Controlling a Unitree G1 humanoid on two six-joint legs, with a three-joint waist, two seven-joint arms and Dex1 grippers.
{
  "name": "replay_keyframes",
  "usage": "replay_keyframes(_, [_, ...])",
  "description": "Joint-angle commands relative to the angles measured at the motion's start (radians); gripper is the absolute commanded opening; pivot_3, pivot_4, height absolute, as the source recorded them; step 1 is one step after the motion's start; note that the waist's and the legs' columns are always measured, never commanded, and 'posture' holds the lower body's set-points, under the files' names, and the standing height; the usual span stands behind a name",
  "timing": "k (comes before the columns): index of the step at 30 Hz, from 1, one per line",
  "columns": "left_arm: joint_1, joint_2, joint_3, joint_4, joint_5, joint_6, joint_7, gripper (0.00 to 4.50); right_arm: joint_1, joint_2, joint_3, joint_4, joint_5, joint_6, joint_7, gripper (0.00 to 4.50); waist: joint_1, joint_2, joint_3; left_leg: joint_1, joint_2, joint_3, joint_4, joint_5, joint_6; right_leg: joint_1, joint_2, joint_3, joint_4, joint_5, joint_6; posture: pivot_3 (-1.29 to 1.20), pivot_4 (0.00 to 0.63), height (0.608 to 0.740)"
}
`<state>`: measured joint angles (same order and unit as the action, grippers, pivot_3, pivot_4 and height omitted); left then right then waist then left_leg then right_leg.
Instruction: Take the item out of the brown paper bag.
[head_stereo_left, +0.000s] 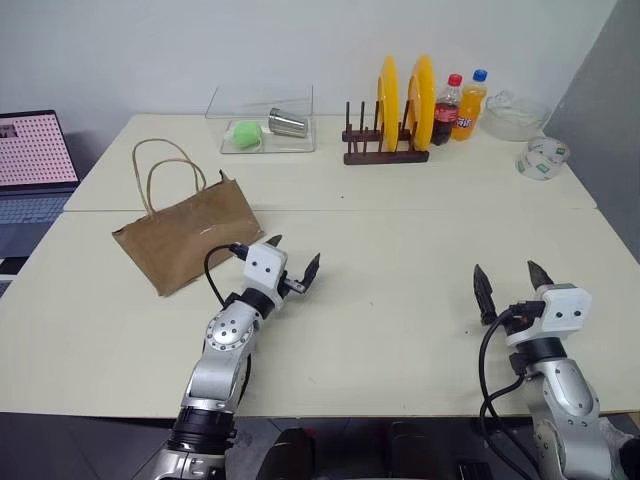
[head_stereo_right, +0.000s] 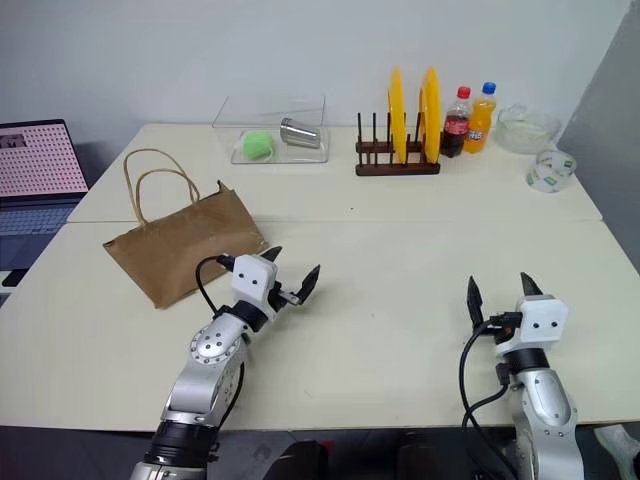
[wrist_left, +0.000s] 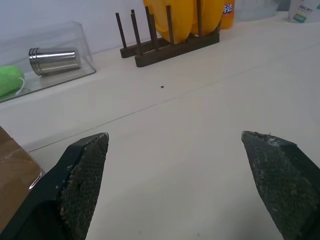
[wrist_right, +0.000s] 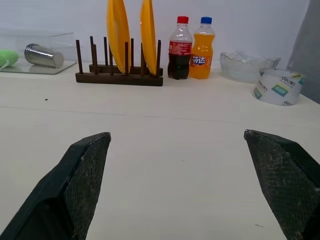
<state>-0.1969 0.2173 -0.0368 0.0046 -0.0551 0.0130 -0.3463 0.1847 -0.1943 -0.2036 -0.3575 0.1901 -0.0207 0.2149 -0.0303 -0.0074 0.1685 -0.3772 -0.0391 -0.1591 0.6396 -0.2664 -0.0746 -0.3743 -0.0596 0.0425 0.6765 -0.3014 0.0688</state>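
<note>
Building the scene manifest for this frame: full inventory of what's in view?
brown paper bag: 1, kraft brown, tan handles, table's left side
clear tray: 1, transparent, far edge
green ball: 1, green, in the tray
metal cup: 1, silver, on its side in the tray
plate rack: 1, dark wood, far centre
plates: 2, yellow, upright in the rack
cola bottle: 1, red cap, right of rack
orange soda bottle: 1, blue cap, beside cola
glass bowl: 1, clear, far right
tape roll: 1, white, right edge
laptop: 1, pink screen, off table's left
left gripper: open, beside the bag
right gripper: open, near right
</note>
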Motion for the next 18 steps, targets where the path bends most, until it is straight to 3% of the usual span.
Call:
replay_keyframes(1, [-0.003,0.001,0.005,-0.029,-0.016,-0.028,-0.013,4.47,-0.011,0.005,0.004,-0.018,0.008,-0.028,0.002,4.50,0.000,0.000,0.000,0.000,0.000,0.000,0.000,0.000,0.000,0.000,0.000,0.000,0.000,0.000,0.000,0.00,0.150,0.740])
replay_keyframes(18, [-0.008,0.033,0.025,-0.059,0.034,0.029,0.045,4.47,-0.025,0.001,0.055,0.011,-0.014,-0.057,0.020,4.50,0.001,0.000,0.000,0.000,0.000,0.000,0.000,0.000,0.000,0.000,0.000,0.000,0.000,0.000,0.000,0.00,0.150,0.740])
